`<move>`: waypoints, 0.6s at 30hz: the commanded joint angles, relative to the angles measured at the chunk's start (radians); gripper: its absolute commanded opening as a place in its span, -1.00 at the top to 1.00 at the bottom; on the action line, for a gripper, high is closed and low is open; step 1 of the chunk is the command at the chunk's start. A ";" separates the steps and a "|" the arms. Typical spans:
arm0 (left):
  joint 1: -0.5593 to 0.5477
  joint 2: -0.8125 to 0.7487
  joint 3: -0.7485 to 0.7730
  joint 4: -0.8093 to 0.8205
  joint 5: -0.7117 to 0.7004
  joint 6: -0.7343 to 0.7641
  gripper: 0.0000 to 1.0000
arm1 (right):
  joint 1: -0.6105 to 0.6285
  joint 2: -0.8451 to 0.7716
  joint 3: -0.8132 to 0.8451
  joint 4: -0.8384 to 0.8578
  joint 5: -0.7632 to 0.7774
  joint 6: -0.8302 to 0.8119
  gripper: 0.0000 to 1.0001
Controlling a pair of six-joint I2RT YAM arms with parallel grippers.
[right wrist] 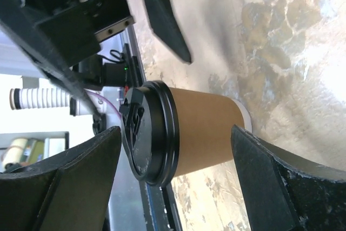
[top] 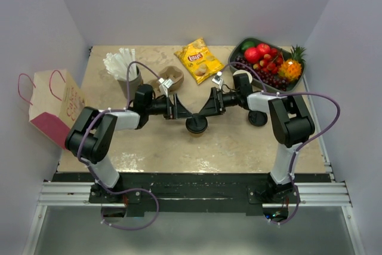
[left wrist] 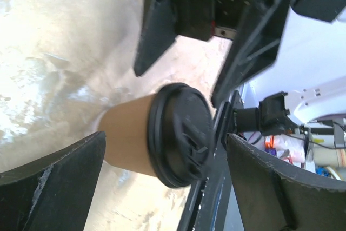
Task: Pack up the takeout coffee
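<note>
The takeout coffee [top: 196, 125], a tan paper cup with a black lid, stands upright on the table at the centre front. My left gripper [top: 181, 110] and right gripper [top: 209, 106] face each other just behind it, both open. In the left wrist view the cup [left wrist: 128, 142] and its lid [left wrist: 181, 133] sit between my open fingers [left wrist: 54, 187], untouched, with the left gripper [left wrist: 165, 185] spread wide. In the right wrist view the cup [right wrist: 208, 128] also stands between the spread fingers [right wrist: 292, 187] of the right gripper [right wrist: 175, 187], with gaps on both sides.
A pink and tan paper bag [top: 52, 107] stands at the left edge. A cup of white straws [top: 122, 67], a brown cardboard piece [top: 170, 79], a Lay's chip bag [top: 200, 59] and a fruit tray [top: 285, 85] line the back. A loose black lid [top: 258, 117] lies right.
</note>
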 commanded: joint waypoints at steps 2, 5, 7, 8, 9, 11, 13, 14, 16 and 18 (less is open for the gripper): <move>0.009 -0.079 -0.050 0.007 0.032 0.015 -0.93 | 0.021 0.002 0.086 -0.133 0.030 -0.101 -0.72; 0.018 -0.057 -0.067 0.023 0.017 -0.017 -0.92 | 0.029 -0.015 0.080 -0.176 0.027 -0.141 -0.75; 0.019 -0.034 -0.067 0.073 0.018 -0.048 -0.91 | 0.033 -0.024 0.060 -0.187 0.028 -0.153 -0.76; 0.019 -0.012 -0.061 0.075 0.016 -0.051 -0.91 | 0.038 -0.026 0.054 -0.204 0.028 -0.159 -0.77; 0.019 -0.002 -0.061 0.095 0.023 -0.055 -0.91 | 0.038 -0.028 0.045 -0.211 0.030 -0.175 -0.78; 0.019 0.015 -0.068 0.116 0.042 -0.066 -0.91 | 0.044 -0.032 0.038 -0.224 0.033 -0.184 -0.79; 0.019 0.019 -0.074 0.144 0.061 -0.069 -0.91 | 0.047 -0.032 0.034 -0.225 0.035 -0.189 -0.79; 0.019 0.022 -0.085 0.171 0.093 -0.086 -0.91 | 0.047 -0.026 0.034 -0.224 0.035 -0.189 -0.79; 0.016 0.025 -0.101 0.300 0.127 -0.158 -0.91 | 0.047 -0.017 0.037 -0.218 0.036 -0.176 -0.78; 0.003 0.022 -0.102 0.313 0.151 -0.161 -0.92 | 0.047 -0.005 0.037 -0.198 0.039 -0.157 -0.77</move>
